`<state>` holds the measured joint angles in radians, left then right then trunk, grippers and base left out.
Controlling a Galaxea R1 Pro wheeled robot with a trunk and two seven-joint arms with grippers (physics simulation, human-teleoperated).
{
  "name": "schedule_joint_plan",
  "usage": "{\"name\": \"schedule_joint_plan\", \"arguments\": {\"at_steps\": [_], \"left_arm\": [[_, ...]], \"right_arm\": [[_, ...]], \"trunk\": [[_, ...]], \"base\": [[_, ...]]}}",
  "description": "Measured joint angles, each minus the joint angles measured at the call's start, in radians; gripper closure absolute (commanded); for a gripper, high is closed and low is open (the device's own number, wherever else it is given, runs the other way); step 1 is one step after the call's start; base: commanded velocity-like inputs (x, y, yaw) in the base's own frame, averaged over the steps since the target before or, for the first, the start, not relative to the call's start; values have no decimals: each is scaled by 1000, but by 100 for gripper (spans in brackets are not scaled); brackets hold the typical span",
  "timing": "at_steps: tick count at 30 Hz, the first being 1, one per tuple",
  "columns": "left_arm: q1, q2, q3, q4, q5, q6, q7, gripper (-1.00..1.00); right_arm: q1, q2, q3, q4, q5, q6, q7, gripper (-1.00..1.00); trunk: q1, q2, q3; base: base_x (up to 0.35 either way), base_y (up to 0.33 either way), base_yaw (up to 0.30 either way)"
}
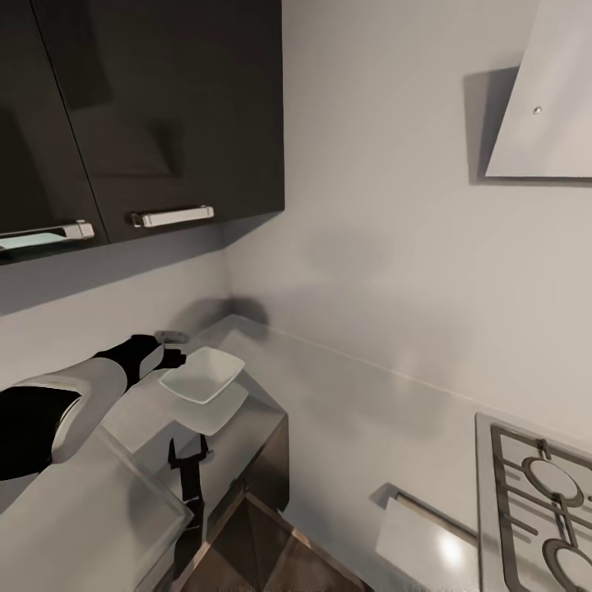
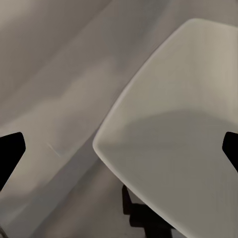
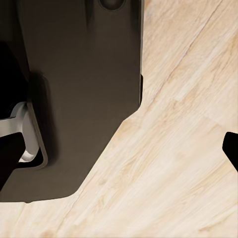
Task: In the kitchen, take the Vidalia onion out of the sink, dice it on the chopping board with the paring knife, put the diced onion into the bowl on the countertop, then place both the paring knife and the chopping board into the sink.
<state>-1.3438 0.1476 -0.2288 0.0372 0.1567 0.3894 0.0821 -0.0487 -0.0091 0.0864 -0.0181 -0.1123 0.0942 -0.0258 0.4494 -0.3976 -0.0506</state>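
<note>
A white square bowl (image 1: 203,374) stands on the pale countertop (image 1: 345,395) near the wall corner. My left gripper (image 1: 174,358) reaches in from the left and hovers at the bowl's near-left rim. In the left wrist view the bowl (image 2: 173,114) lies under the open gripper (image 2: 119,148), with a dark fingertip at each edge and nothing held. My right gripper (image 1: 188,454) hangs low in front of the counter edge, open and empty. In the right wrist view the right gripper (image 3: 119,148) faces the floor. Onion, knife, chopping board and sink are out of view.
Dark upper cabinets (image 1: 140,115) with metal handles hang over the left counter. A range hood (image 1: 543,99) is at the top right, with a gas hob (image 1: 543,501) below it. The right wrist view shows the wooden floor (image 3: 178,148) and the robot's dark base (image 3: 79,89).
</note>
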Motion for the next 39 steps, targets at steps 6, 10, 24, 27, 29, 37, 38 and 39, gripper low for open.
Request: {"name": "schedule_joint_plan", "arguments": {"at_steps": [6,10,24,27,29,37,38,39], "left_arm": [[0,2,2,0,0,0,0,-100],[0,4,3,1,1,-4,0,-100],[1,5,5,10,106,-39,0,-100],[1,6,6,11,129,-40,0,-100],[1,9,6,11,139,-40,0,-100],[1,39,7,29,214,-75,1,-100],[1,42,7,35,232,-108,3,-100],[1,42,7,35,234,-112,3,-100]], "right_arm": [[0,0,0,0,0,0,0,-100],[0,0,0,0,0,0,0,-100],[0,1,0,0,0,2,1,-100],[0,0,0,0,0,3,1,-100],[0,1,0,0,0,3,1,-100],[0,1,0,0,0,3,1,-100],[0,1,0,0,0,3,1,-100],[0,1,0,0,0,3,1,-100]], "trunk": [[0,0,-10],[0,0,-16],[0,0,-39],[0,0,-43],[0,0,-47],[0,0,-59],[0,0,-61],[0,0,-63]], "base": [[0,0,0],[0,0,0],[0,0,0],[0,0,0],[0,0,0],[0,0,0],[0,0,0],[0,0,0]]}}
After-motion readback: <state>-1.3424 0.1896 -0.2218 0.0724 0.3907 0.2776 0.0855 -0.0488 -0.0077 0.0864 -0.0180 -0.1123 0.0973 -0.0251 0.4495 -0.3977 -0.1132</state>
